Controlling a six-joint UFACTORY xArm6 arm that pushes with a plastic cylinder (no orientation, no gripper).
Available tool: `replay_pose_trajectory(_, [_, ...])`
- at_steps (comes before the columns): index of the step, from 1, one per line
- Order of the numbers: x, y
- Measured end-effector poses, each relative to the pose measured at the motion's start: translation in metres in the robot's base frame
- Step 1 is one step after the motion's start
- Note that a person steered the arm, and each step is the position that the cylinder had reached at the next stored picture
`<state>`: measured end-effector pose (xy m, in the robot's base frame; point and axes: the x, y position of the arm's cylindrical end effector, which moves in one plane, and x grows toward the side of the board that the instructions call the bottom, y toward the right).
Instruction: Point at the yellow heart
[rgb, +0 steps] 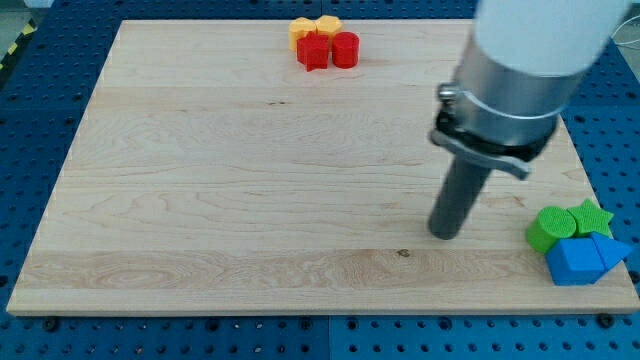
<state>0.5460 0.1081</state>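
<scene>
The yellow heart (325, 25) lies at the view's top edge of the wooden board (200, 170), beside a second yellow block (301, 30) whose shape I cannot make out. Touching them just below are a red star (312, 50) and a red cylinder (345, 49). My tip (444, 233) rests on the board at the lower right, far from the yellow heart, which is up and to the left of it. The tip touches no block.
At the board's lower right corner sits a cluster: a green cylinder (551, 228), a green star (592, 216), a blue cube (574, 262) and a blue triangular block (609, 250). The arm's grey body (510, 90) overhangs the right side.
</scene>
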Motion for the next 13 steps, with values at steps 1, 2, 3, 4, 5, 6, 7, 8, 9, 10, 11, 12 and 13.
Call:
replay_pose_trajectory(1, [0.0, -0.015])
replay_pose_trajectory(2, [-0.001, -0.021])
replay_pose_trajectory(3, [-0.041, -0.053])
replay_pose_trajectory(4, [-0.085, -0.083])
replay_pose_trajectory(5, [-0.099, -0.086])
replay_pose_trajectory(6, [-0.099, -0.086])
replay_pose_trajectory(7, [-0.115, -0.088])
replay_pose_trajectory(8, [-0.154, -0.091])
replay_pose_trajectory(9, [-0.182, -0.064])
replay_pose_trajectory(10, [-0.219, 0.006])
replay_pose_trajectory(11, [-0.256, 0.037])
replay_pose_trajectory(12, [-0.298, 0.011])
replay_pose_trajectory(13, [-0.33, -0.029])
